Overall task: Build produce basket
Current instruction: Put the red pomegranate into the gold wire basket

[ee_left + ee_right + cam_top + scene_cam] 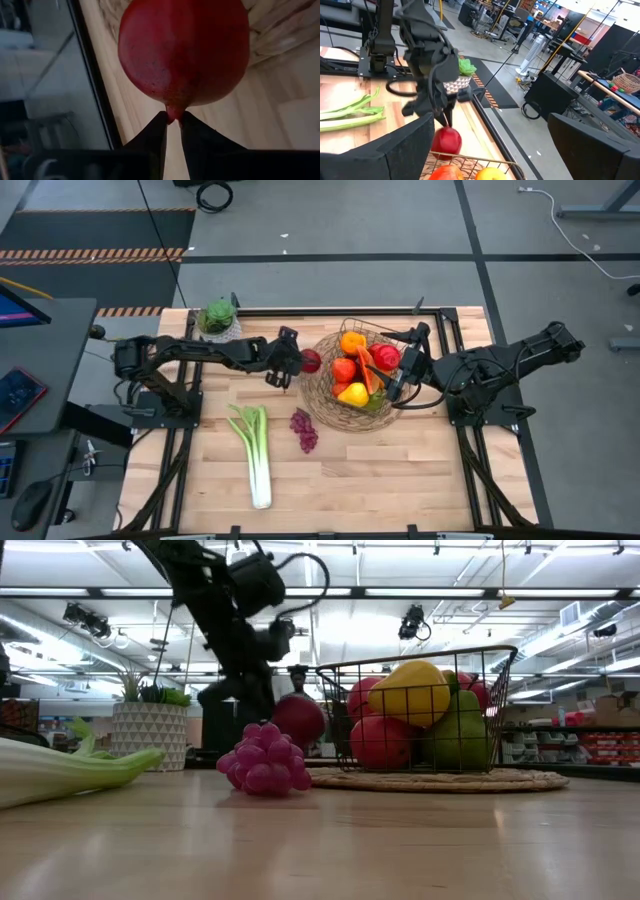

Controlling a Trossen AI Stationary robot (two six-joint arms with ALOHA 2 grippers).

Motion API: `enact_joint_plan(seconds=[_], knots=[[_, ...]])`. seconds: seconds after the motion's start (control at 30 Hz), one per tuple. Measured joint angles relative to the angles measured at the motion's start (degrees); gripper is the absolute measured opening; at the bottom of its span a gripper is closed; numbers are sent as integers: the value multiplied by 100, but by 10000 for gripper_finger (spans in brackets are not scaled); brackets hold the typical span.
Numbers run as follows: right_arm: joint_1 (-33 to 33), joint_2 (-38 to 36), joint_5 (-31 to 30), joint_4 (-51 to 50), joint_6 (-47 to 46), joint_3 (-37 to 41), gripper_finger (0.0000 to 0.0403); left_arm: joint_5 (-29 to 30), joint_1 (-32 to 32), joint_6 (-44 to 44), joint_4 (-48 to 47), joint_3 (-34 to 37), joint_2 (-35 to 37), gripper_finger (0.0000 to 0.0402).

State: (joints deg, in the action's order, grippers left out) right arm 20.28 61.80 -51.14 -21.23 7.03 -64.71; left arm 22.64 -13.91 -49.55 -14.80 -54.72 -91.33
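Basket (pixel 352 395) sits at desk (pixel 400 470) centre-right, btwn the two arms. Left gripper (pixel 292 363) is clenched on the stem tip of a red pomegranate (pixel 311 361), fingers (pixel 150 142) nearly together around it; pomegranate hangs just outside the basket's woven rim on its left side, above the desk near the rear edge. In the low view the same pomegranate (pixel 298 718) shows off the surface, beside the wire wall. Right gripper (pixel 402 376) hovers over the basket's right edge, jaws spread wide, holding nothing; its wrist cam looks across at the left arm w/ the pomegranate (pixel 446 141).

Inside basket, counted from above: 3 red fruits, 1 orange (pixel 352 341), 1 yellow lemon (pixel 352 393), 1 watermelon slice (pixel 368 370), plus a green pear (pixel 462 735) seen clearly from the low cam. Outside: 1 grape bunch (pixel 303 429) on the desk just front-left of the rim, 1 leek (pixel 254 452) further left, lying lengthwise. 1 potted plant (pixel 218 318) at rear-left corner, well apart from the rest.
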Motion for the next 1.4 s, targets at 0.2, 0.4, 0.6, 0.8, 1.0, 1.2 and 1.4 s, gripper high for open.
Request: enact_joint_plan(seconds=[0.2, 0.4, 0.6, 0.8, 1.0, 1.2, 1.4], knots=[[-1, 0, -48, -9, 2, -2, 393, -307, 90, 745, -749, 0, 730, 54], [-1, 0, -387, -55, 4, -2, 393, -842, 160, 1432, -1060, 0, 1553, 54], [-1, 0, -749, -242, -42, -4, 392, -1879, 173, 2082, -814, -9, 2151, 54], [-16, 0, -989, -496, -197, -4, 390, -2790, 173, 2581, -403, -11, 2410, 55], [-16, 0, -967, -705, -365, -4, 389, -3567, 173, 2937, 49, -13, 2399, 55], [-16, 0, -938, -758, -413, -4, 389, -4329, 158, 3140, 278, -13, 2400, 55], [-16, 0, -926, -765, -413, -4, 389, -5359, 52, 3436, 595, -13, 2400, 55]])
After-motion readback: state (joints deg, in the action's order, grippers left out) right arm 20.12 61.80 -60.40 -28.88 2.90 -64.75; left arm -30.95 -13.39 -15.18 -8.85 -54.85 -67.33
